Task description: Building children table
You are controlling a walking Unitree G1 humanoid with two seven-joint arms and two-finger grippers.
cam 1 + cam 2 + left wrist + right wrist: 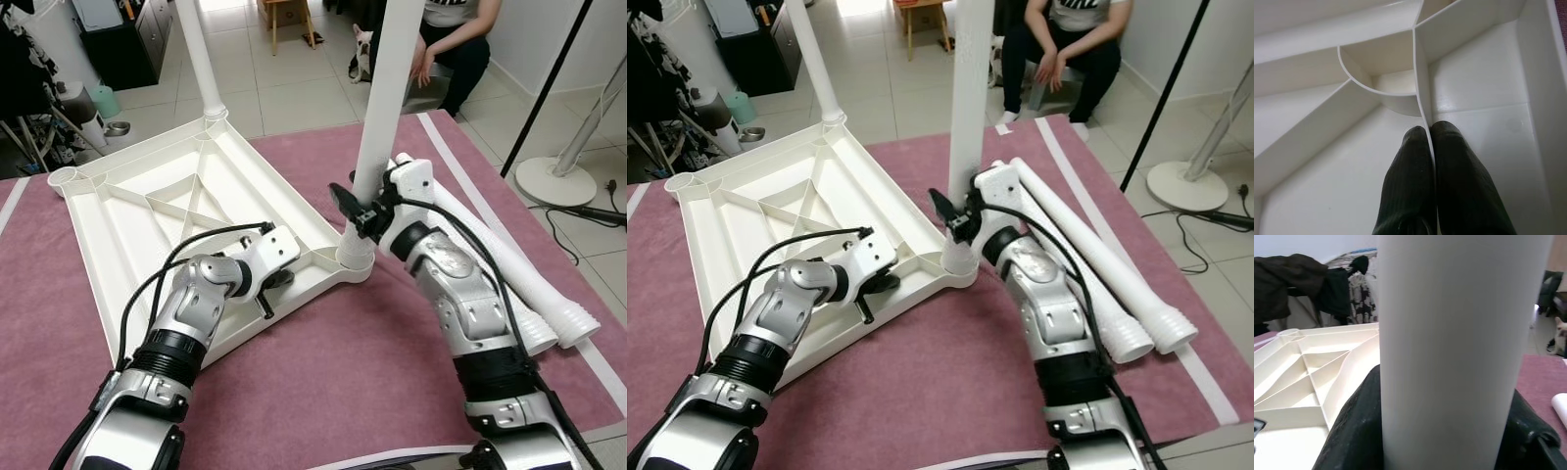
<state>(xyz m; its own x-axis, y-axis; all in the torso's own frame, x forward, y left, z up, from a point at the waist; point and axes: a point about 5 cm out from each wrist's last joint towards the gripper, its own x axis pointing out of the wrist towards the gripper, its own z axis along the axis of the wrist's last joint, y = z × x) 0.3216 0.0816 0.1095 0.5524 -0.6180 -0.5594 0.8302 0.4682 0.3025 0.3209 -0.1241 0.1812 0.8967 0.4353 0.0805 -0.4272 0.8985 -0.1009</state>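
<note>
A dark pink cloth (323,382) covers a work table close to the robot, and pale tiles (284,88) lie past it. A person (1063,49) sits at the far right, with a small dog (361,49) nearby. A white fan stand (554,176) is on the right.

The white table top (147,225) lies upside down on the cloth, so its ribs show. One white leg (201,59) stands up at its far corner. Another leg (387,108) stands up in the near right corner. Two more loose legs (509,264) lie on the cloth to the right, side by side.

The left arm bends in over the near edge of the table top. The left tool (1430,147) is pinched shut on a thin rib (1422,93) inside the table top. The right arm reaches forward, and the right tool (362,206) is closed around the standing leg, just above the corner.
</note>
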